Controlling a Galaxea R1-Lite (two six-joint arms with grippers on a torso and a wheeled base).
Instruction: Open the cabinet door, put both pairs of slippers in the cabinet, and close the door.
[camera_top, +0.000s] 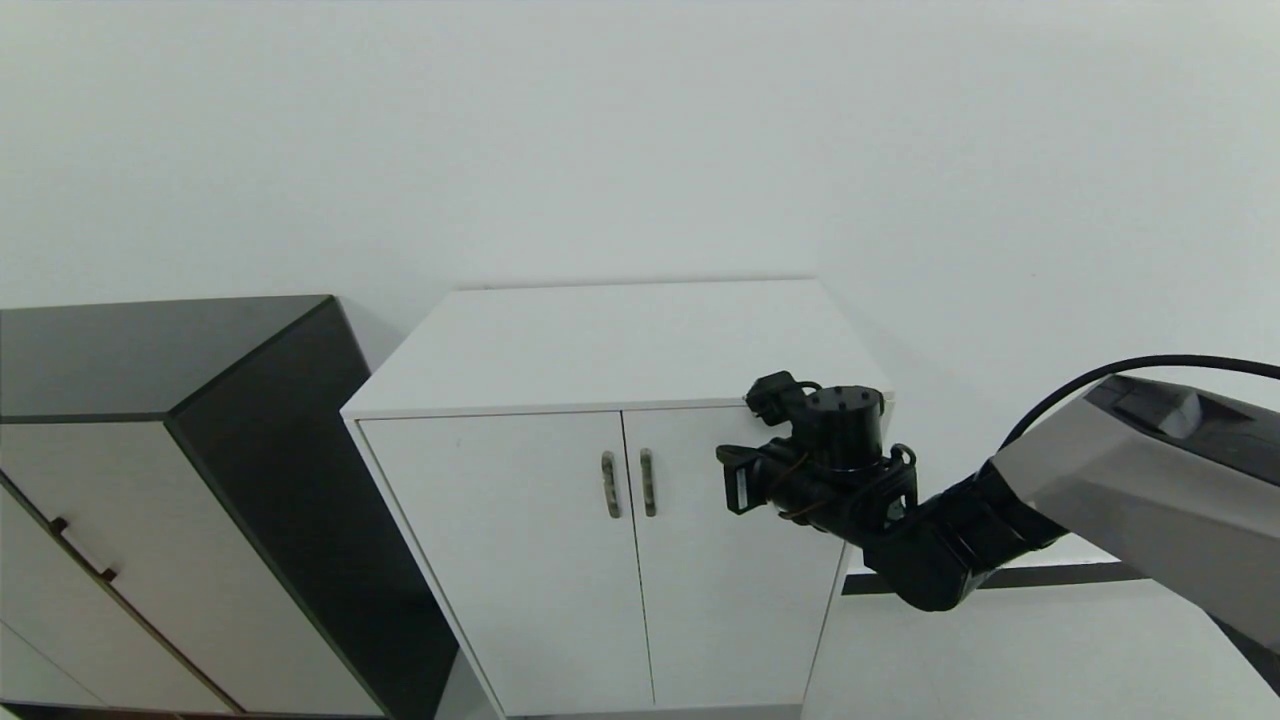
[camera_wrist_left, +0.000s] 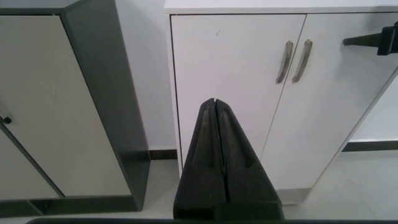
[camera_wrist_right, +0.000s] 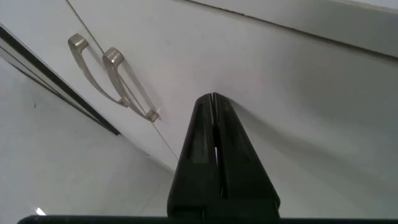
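The white cabinet (camera_top: 600, 345) stands with both doors closed, and two metal handles (camera_top: 628, 483) sit side by side at the centre seam. My right gripper (camera_top: 733, 480) is shut and empty, held in front of the right door (camera_top: 730, 590), a short way right of the handles. In the right wrist view the shut fingers (camera_wrist_right: 205, 124) point at the door panel, with the handles (camera_wrist_right: 127, 84) off to one side. My left gripper (camera_wrist_left: 214, 106) is shut and empty, held low and back from the left door (camera_wrist_left: 230, 68); the right gripper (camera_wrist_left: 379, 40) also appears there.
A dark-sided cabinet with beige doors (camera_top: 200, 440) stands close on the left of the white one. A plain white wall (camera_top: 640, 140) runs behind and along the right. Light floor (camera_wrist_left: 161, 180) lies in front of the cabinets.
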